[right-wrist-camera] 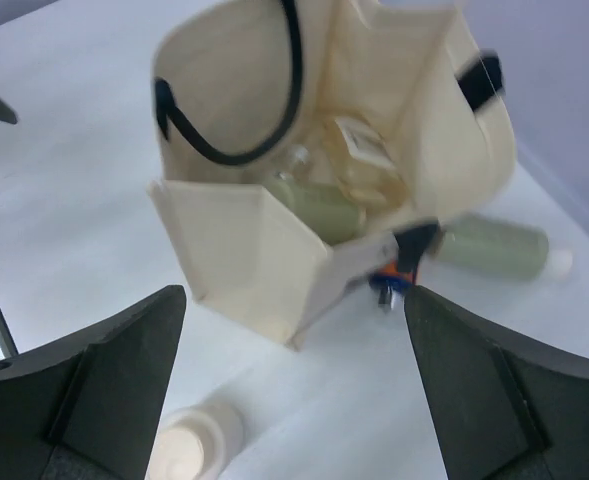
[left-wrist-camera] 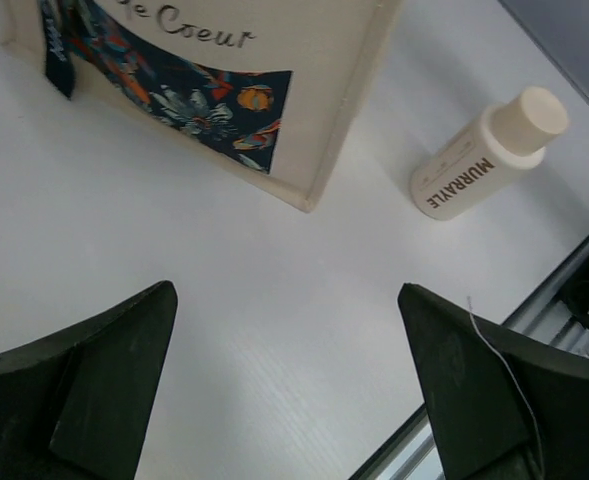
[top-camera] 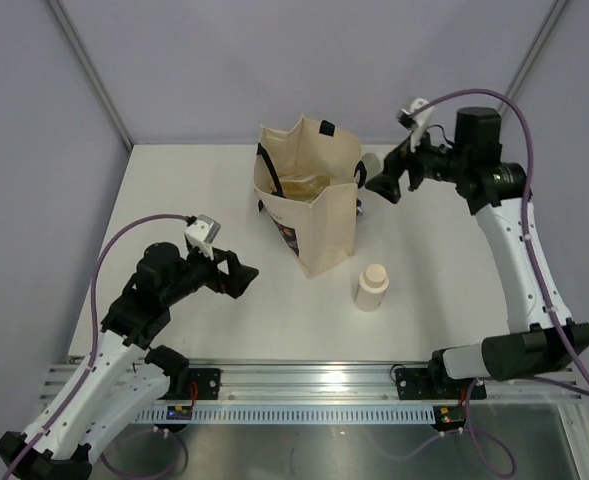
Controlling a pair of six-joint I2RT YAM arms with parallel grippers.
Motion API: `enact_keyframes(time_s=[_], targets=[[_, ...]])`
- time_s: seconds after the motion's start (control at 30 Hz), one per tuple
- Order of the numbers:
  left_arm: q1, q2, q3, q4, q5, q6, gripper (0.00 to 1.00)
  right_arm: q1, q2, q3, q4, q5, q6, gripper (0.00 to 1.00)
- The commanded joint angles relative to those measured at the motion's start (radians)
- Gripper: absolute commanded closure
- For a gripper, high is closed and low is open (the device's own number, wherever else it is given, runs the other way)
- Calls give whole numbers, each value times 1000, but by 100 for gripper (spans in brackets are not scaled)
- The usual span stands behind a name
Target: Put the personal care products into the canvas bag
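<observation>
The canvas bag point(top-camera: 314, 215) stands upright mid-table, its printed side facing the left wrist view point(left-wrist-camera: 274, 60). Inside it, the right wrist view point(right-wrist-camera: 234, 250) shows a sage-green bottle point(right-wrist-camera: 319, 205) and the clear amber bottle point(right-wrist-camera: 366, 165). A second sage-green bottle point(right-wrist-camera: 494, 245) lies on the table outside the bag. The short beige bottle point(top-camera: 372, 287) stands right of the bag's near corner and shows in both wrist views point(left-wrist-camera: 484, 160) point(right-wrist-camera: 194, 450). The silver bottle is out of view. My left gripper point(top-camera: 239, 275) point(left-wrist-camera: 286, 300) is open and empty left of the bag. My right gripper point(top-camera: 386, 185) point(right-wrist-camera: 296, 300) is open and empty, raised right of the bag.
The white table point(top-camera: 174, 200) ends in a metal rail point(top-camera: 314, 380) at the near edge, where the arm bases are bolted. Grey walls stand behind and at both sides. The bag's black strap handles point(right-wrist-camera: 234, 150) hang over its opening.
</observation>
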Motion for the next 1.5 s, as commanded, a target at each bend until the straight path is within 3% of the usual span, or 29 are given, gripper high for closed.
enact_keyframes(time_s=[0.0, 0.23, 0.37, 0.53, 0.63, 0.97, 1.47], targets=[[-67, 27, -11, 135, 117, -62, 5, -170, -99, -250, 48, -188, 57, 0], [-436, 136, -16, 210, -165, -94, 1, -342, -411, -683, 218, -279, 91, 1], [-615, 260, -13, 309, -331, -116, 1, -472, -475, -777, 302, -322, 151, 0], [-767, 525, 67, 427, -532, -88, 1, -583, -427, -780, 298, -345, 186, 0], [-796, 673, 142, 489, -606, -68, 1, -612, -415, -768, 266, -345, 166, 1], [-810, 1025, 314, 719, -627, 94, 1, -626, -430, -762, 248, -343, 149, 1], [-759, 1283, 532, 748, -618, 73, 2, -641, -418, -759, 249, -357, 154, 1]])
